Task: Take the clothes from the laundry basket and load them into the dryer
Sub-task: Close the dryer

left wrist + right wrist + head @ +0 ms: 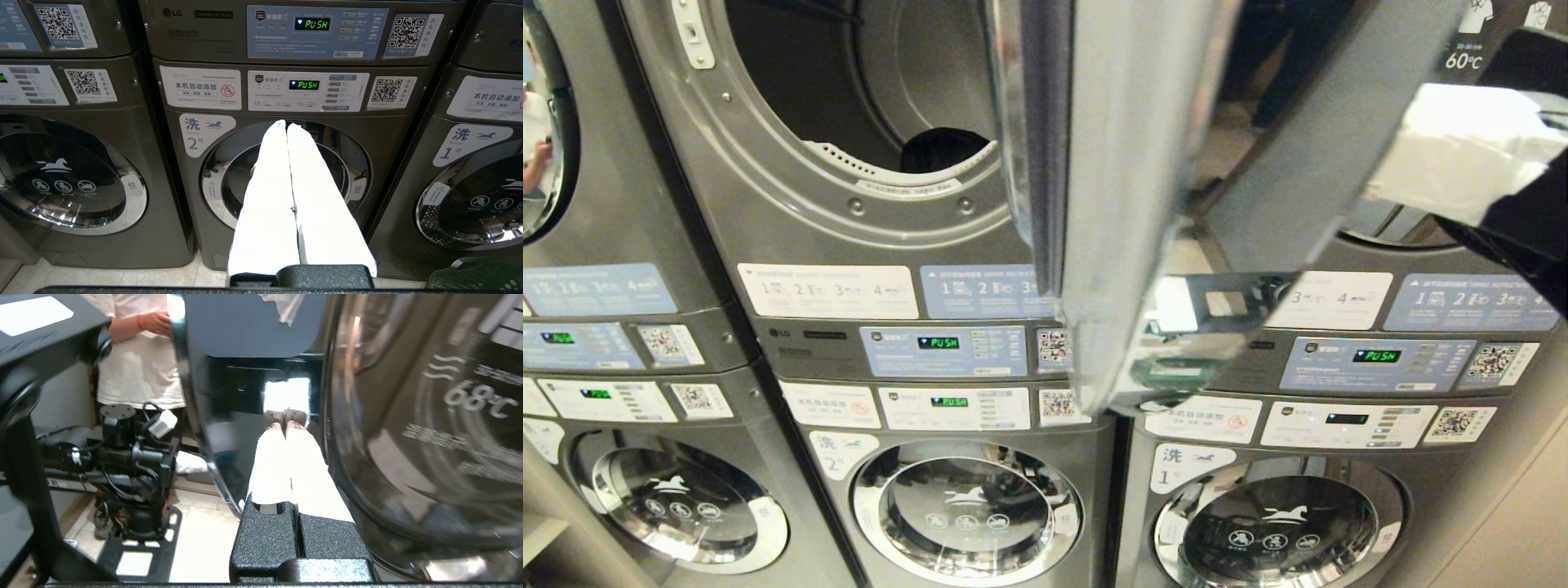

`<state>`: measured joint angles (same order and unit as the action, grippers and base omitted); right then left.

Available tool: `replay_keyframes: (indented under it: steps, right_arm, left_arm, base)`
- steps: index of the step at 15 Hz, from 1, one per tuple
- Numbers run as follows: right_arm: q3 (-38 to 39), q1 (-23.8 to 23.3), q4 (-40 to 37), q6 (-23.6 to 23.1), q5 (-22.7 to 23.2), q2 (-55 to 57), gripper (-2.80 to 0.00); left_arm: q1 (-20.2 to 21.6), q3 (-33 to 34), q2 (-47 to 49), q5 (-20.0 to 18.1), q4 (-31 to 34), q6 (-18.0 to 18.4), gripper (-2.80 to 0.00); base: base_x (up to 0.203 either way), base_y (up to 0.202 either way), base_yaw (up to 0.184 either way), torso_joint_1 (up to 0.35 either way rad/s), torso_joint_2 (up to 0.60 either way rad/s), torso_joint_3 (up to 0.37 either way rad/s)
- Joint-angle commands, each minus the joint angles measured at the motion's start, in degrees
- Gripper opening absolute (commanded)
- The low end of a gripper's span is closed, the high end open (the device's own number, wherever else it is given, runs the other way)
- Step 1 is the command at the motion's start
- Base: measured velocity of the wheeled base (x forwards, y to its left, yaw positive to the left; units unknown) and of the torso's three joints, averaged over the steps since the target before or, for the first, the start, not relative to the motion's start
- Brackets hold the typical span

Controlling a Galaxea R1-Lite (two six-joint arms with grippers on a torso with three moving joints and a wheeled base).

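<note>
The left claw [287, 124] hung parked with its white fingers pressed together and nothing between them, pointing at the door of washer 2 [282, 179]. A green corner of the laundry basket [474, 277] showed low beside that machine. Up in the middle stack, the dryer drum [882, 82] stood open with a dark garment [943, 147] lying just inside its lip. To its right the dryer door [1094, 204] swung out toward the robot. Further right, the right claw [286, 416] was fully closed and empty, with its tips at or very near the door's dark glass; actual contact could not be made out.

The step in hand looked like handling the door, probably shutting it. Done well, the closed tips would press flat near the door's free edge, follow its arc, and keep the garment clear of the seal. A person in a white shirt [139, 367] stood behind the robot, away from the door.
</note>
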<state>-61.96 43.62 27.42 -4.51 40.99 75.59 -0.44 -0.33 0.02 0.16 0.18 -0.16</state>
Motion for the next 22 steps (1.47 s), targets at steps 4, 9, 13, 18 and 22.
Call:
replay_keyframes:
  steps: [4,9,13,18,22]
  right_arm:
    - [-7.4,9.9,0.4,-1.3,-5.0,11.1,-2.80]
    - [-18.3,15.0,2.9,-3.0,-8.6,24.5,-2.80]
    - [-29.1,17.2,9.7,-2.9,-14.7,37.9,-2.80]
    - [-48.6,17.6,14.0,-1.7,-28.0,51.3,-2.80]
    - [-49.3,13.2,13.9,0.5,-32.1,49.7,-2.80]
  left_arm:
    - [0.0,0.0,0.0,0.0,0.0,0.0,-2.80]
    - [0.0,0.0,0.0,0.0,0.0,0.0,-2.80]
    - [0.0,0.0,0.0,0.0,0.0,0.0,-2.80]
    - [0.0,0.1,0.0,0.0,-0.1,0.0,-2.80]
    - [0.0,0.0,0.0,0.0,-0.1,0.0,-2.80]
  base:
    - [0.000,0.000,0.000,0.000,0.00,0.000]
    - [0.000,0.000,0.000,0.000,0.00,0.000]
    - [0.000,0.000,0.000,0.000,0.00,0.000]
    - [0.000,0.000,0.000,0.000,0.00,0.000]
    - [0.000,0.000,0.000,0.000,0.00,0.000]
